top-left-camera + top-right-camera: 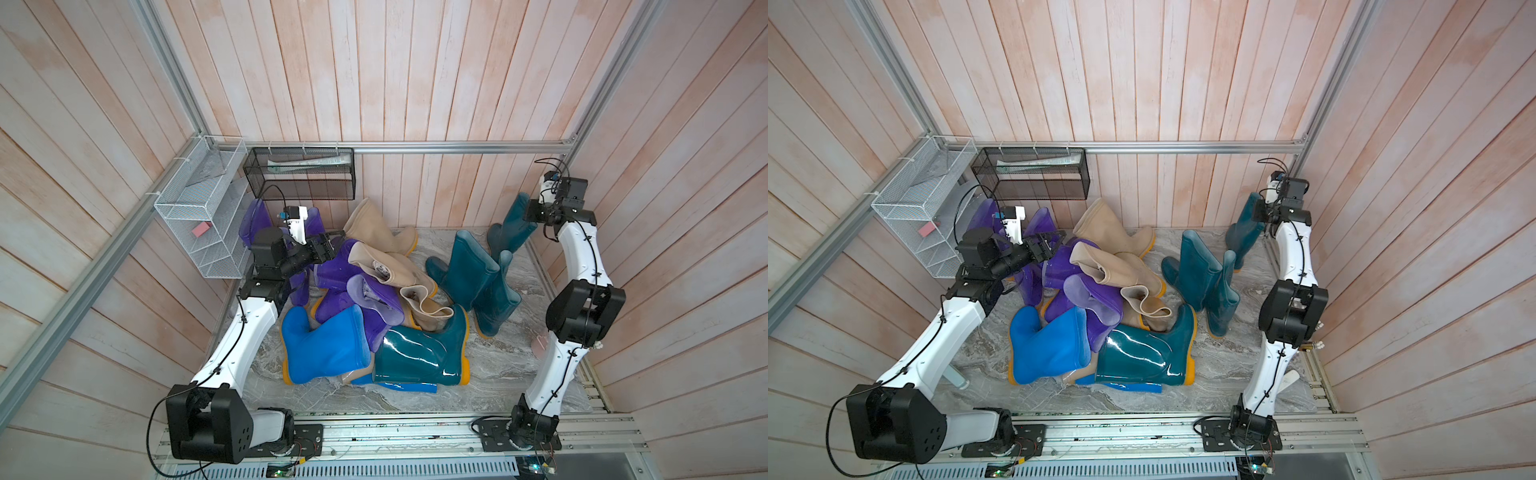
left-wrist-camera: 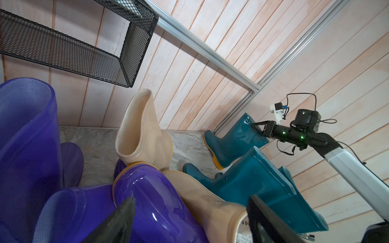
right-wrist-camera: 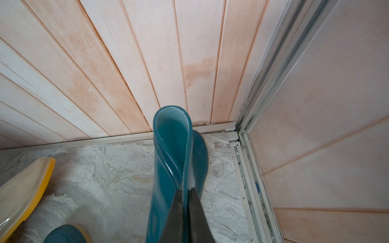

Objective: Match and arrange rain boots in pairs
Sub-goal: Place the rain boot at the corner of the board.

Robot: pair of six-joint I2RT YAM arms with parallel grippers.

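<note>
So that it stands paired, my right claw (image 3: 186, 190) pinches the rim of a glossy dark-teal rubber boot (image 3: 172, 147) at two o'clock; my left claw (image 1: 330, 245) gapes wide over translucent purple boots (image 1: 337, 272) at ten

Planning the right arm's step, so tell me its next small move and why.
Probably lower the held teal boot until its sole sits flat near the corner, then open. The right gripper is shut on its rim, the boot leans tilted, and two teal boots stand close by.
</note>
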